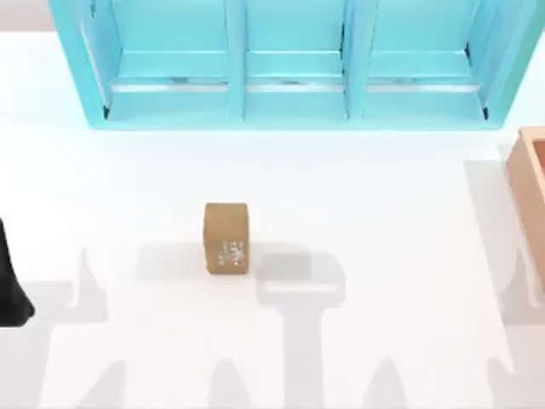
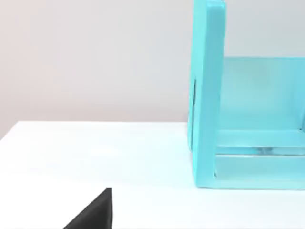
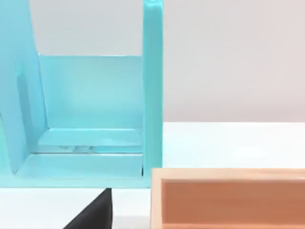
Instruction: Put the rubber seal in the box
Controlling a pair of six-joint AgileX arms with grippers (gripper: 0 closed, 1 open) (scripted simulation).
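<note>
The rubber seal (image 1: 226, 239) is a small tan-brown block standing alone on the white table, a little left of centre, with its whitish printed face towards the front. The box (image 1: 530, 192), wood-coloured with a pale rim, sits at the table's right edge and is cut off by the frame. In the right wrist view the box (image 3: 228, 195) is close by, its reddish-brown inside facing the camera. A dark part of my left arm (image 1: 10, 285) rests at the table's left edge, far from the seal. A black corner of my left gripper (image 2: 95, 214) and of my right gripper (image 3: 95, 212) shows in each wrist view.
A big turquoise three-compartment shelf (image 1: 294, 68) spans the back of the table, and its end walls (image 2: 207, 95) (image 3: 152, 90) appear in both wrist views. Open white table surrounds the seal, with arm shadows across the front.
</note>
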